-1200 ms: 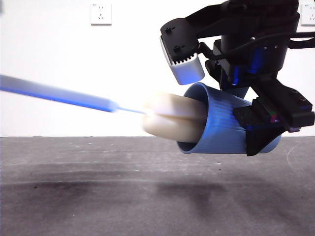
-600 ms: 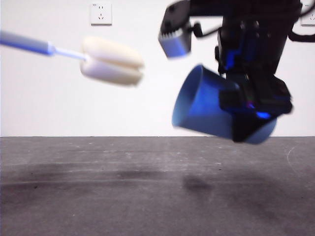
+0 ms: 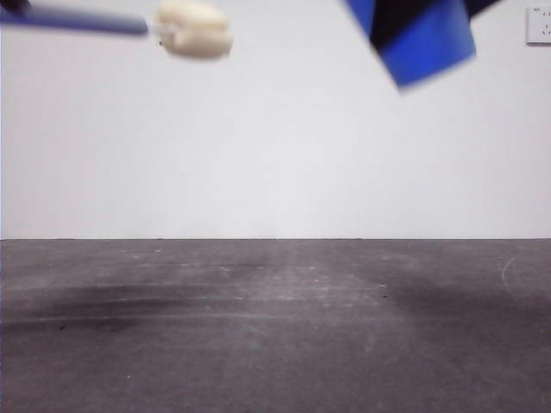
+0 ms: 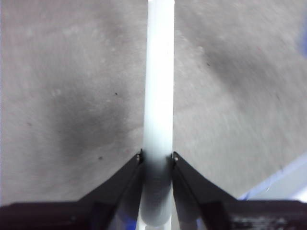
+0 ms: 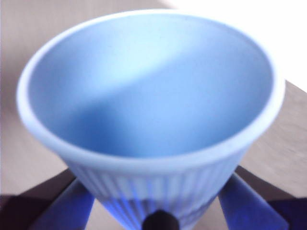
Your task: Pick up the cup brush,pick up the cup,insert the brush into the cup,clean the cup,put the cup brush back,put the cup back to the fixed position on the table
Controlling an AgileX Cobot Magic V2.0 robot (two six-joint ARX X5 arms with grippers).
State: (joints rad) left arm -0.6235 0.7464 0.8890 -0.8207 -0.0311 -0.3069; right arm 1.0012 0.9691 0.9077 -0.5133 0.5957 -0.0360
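— While half a second ago the brush and cup hung mid-picture in the front view, where are they now?

— Both have gone up. The brush sits at the top left edge, its handle running off left, its cream sponge head pointing right. The cup shows only as a blurred blue piece at the top right edge, high above the table and well apart from the brush.

— A second ago the sponge was inside the cup?

— Yes; now it is out, with a wide gap between them. The dark arm that filled the right side earlier has nearly left the front view.

— What does the left gripper do?

— Its jaws pinch the brush handle, one on each side, and the pale shaft runs straight out from between them over the table.

— And the right gripper?

— It holds the cup low on its ribbed wall, a jaw at each side. The mouth faces the wrist camera and nothing lies inside.

— Anything resting on the table?

— Only faint shadows and streaks.
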